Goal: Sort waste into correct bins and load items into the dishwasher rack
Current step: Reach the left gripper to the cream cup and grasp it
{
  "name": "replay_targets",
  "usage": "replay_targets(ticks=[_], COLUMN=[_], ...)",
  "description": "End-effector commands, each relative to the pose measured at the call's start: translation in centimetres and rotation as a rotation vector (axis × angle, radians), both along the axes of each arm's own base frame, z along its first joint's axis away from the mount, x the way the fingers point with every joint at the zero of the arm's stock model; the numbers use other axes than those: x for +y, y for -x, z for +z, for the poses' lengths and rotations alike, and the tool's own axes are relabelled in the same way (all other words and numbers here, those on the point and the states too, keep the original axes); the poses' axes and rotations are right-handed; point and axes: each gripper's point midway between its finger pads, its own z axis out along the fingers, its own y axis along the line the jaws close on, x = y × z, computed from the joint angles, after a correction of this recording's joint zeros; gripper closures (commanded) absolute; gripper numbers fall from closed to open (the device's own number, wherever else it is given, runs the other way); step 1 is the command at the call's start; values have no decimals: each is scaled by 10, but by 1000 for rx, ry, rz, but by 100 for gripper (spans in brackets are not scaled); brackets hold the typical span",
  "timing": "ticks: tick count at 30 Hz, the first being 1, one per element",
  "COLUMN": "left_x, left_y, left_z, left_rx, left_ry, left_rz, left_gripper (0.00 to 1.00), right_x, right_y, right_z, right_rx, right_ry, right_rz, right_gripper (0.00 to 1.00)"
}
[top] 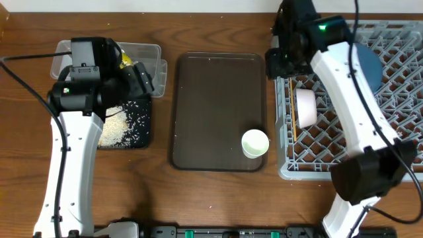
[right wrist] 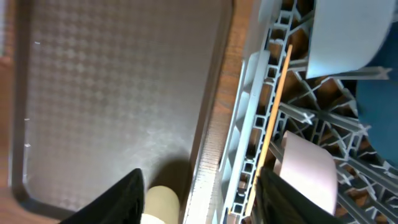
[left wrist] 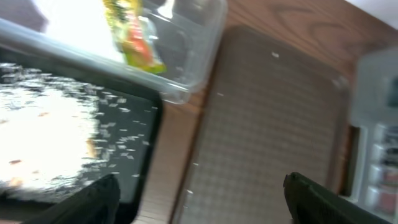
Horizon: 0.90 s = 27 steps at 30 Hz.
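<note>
My left gripper point(top: 142, 79) point(left wrist: 199, 205) is open and empty over the right end of the clear tub. Rice scraps point(top: 114, 129) point(left wrist: 43, 137) lie in the black tray. A yellow-green wrapper point(top: 125, 61) point(left wrist: 134, 37) lies in the clear tub point(top: 149, 51) point(left wrist: 199, 43). My right gripper point(top: 276, 63) point(right wrist: 199, 199) is open and empty above the left rim of the grey rack point(top: 396, 46) point(right wrist: 242, 143). The rack holds chopsticks point(top: 291, 112) point(right wrist: 270, 124), a white bowl point(top: 305, 107) point(right wrist: 308, 171), a light blue bowl point(right wrist: 345, 31) and a dark blue plate point(top: 369, 66) point(right wrist: 379, 106). The pale green cup point(top: 255, 143) point(right wrist: 161, 202) stands on the brown tray. The napkin cannot be made out.
The dark brown serving tray point(top: 211, 106) point(left wrist: 273, 124) point(right wrist: 112, 81) lies in the middle between the bins and the rack, with only the cup at its front right corner. The left arm hides much of the clear tub from above.
</note>
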Motion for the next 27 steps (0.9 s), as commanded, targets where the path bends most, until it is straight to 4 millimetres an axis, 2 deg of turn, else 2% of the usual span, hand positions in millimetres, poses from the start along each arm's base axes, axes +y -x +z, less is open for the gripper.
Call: replay_targets(ticks=[1,4,6,8,13,14,16,20,27], left_x=[-49,-81,-104,-126,-177,-184,-197,-215,-245], left_y=[4,13,20,28,47,50,56,64,82], left_z=[-5,-18,-29,-40,-69,-74,-85,-107,-127], left_rx=[1,54,97,133,207,221,248,303,347], left_ry=[105,111,97,74,33,30,22,12,1], left_rz=[-252,-351,-413,-475,-618,-637,-673,-713,-771], left_gripper=[21,22,21,22,21,21,22,21,24], right_x=[-20,-39,-48,-57,-67,-67,-68,-68,-68], right_y=[-3,-5,-6,-6,-2,-2,-2,-2,-2], right_z=[34,44,47,46,44,44,44,44,43], right_rx=[-83,-112,-117,-112,-89,-88,-88,-88,-87], right_ry=[-34,-36,-36,-34,-28,-27,-27,-27,-27], right_rz=[-32,-74,-97,-117,-140,-140,-141,-141,-141], right_gripper=[40,37,27,12,6,6,1,1,1])
